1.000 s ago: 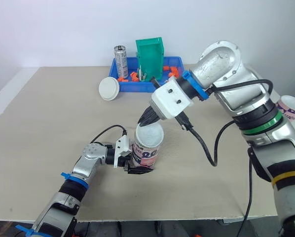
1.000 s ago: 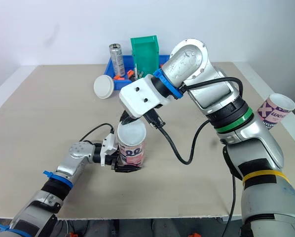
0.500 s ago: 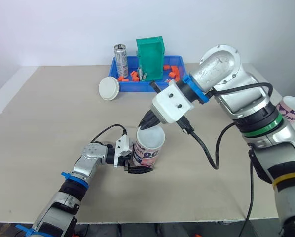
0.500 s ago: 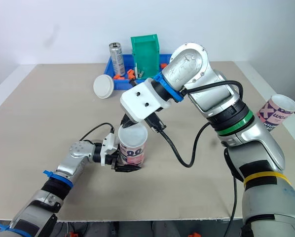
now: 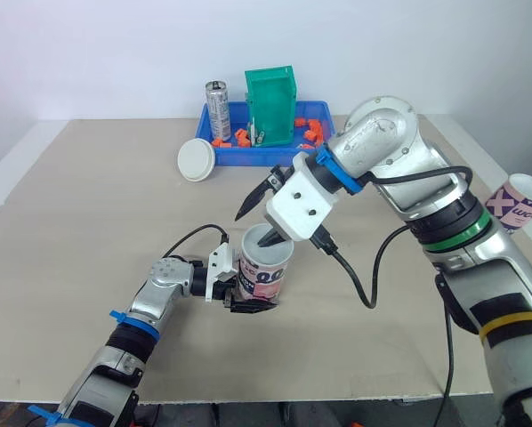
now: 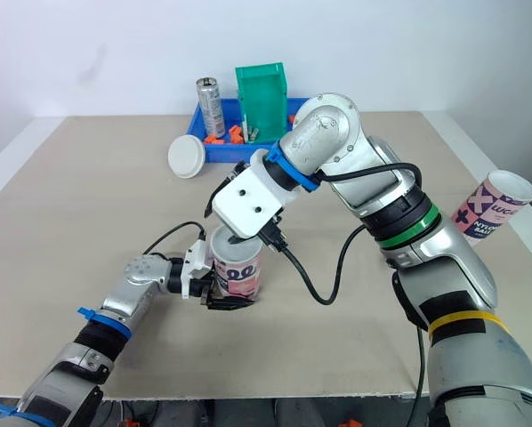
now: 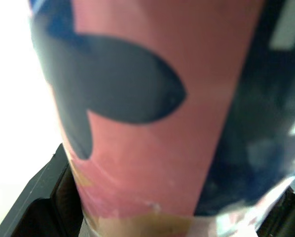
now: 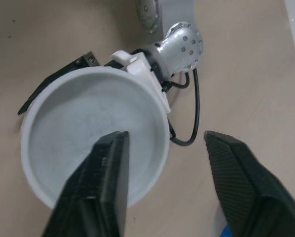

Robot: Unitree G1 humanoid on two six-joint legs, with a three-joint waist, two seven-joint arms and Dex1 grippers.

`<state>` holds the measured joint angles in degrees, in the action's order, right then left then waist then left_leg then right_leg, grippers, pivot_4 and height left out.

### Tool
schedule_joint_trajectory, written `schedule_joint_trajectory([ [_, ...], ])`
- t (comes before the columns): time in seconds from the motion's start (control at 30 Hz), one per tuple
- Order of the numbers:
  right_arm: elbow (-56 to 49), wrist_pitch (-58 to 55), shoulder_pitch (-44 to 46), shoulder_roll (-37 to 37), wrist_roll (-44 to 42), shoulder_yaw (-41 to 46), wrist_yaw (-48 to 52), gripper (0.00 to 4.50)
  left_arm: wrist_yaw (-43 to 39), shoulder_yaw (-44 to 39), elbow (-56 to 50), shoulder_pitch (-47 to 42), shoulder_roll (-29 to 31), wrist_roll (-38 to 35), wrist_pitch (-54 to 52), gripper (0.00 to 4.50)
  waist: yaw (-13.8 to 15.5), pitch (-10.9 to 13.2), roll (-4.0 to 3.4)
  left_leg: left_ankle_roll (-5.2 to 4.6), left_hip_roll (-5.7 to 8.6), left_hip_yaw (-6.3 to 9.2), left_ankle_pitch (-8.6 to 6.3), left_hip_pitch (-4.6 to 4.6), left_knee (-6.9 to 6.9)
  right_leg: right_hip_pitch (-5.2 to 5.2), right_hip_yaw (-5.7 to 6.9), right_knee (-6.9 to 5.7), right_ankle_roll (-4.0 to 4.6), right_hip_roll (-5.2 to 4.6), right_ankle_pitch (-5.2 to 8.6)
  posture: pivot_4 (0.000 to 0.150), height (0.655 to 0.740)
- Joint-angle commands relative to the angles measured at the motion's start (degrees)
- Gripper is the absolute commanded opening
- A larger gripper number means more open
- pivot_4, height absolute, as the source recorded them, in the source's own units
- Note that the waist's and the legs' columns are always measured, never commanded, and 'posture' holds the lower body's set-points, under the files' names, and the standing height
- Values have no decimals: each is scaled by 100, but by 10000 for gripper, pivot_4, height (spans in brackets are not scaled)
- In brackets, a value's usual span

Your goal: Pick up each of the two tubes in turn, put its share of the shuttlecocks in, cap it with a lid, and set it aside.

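A pink-and-blue patterned tube (image 5: 264,276) stands upright on the table, and my left gripper (image 5: 248,302) is shut on its lower part. A white lid (image 5: 267,249) sits on the tube's mouth. My right gripper (image 5: 260,219) hovers just above it, open; in the right wrist view one finger (image 8: 105,187) crosses over the lid (image 8: 83,148) and the other (image 8: 241,182) is off to its side. The left wrist view has the tube (image 7: 152,108) pressed between the pads (image 7: 39,197). A second tube (image 5: 522,203) leans at the table's right edge. Another white lid (image 5: 197,160) lies by the tray.
A blue tray (image 5: 221,147) at the back holds a green bin (image 5: 270,105), a metal can (image 5: 218,111) and several orange pieces (image 5: 242,137). The tan table (image 5: 88,222) stretches to the left. The right arm's black cable (image 5: 364,267) hangs beside the tube.
My right gripper has opened and let go of the lid, which went from tilted in its fingers to resting on the tube. The left gripper and tube stayed put.
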<state>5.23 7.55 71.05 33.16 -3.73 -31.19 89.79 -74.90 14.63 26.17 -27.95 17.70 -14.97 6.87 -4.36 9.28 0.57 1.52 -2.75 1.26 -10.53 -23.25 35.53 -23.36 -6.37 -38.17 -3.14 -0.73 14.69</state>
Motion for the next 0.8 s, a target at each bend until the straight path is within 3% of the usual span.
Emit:
schedule_joint_trajectory([
  [0.03,202,-206,47,-202,6,139,-2,24614,168,0,396,245,142,248,-254,39532,0,-1,-1,0,-1,0,0,2,-1,0,0,0,1,1,0,1500,7083],
  [0.2,290,-843,413,32,-775,635,252,24614,162,-12,414,238,128,274,-242,39532,-2,11,6,-3,-1,4,2,-4,-2,-2,1,-1,12,1,-9,1500,7083],
  [0.4,-23,-877,297,490,-1188,431,271,830,125,-4,472,216,136,287,-216,39532,-3,12,8,-1,0,0,1,-4,-9,-4,1,4,11,-2,-4,1500,7083],
  [0.8,-55,-366,-21,268,-427,-459,271,830,124,-22,489,189,148,286,-205,39532,-1,12,7,-1,-1,-3,1,-7,-15,-7,1,4,11,1,-4,1500,7083],
])
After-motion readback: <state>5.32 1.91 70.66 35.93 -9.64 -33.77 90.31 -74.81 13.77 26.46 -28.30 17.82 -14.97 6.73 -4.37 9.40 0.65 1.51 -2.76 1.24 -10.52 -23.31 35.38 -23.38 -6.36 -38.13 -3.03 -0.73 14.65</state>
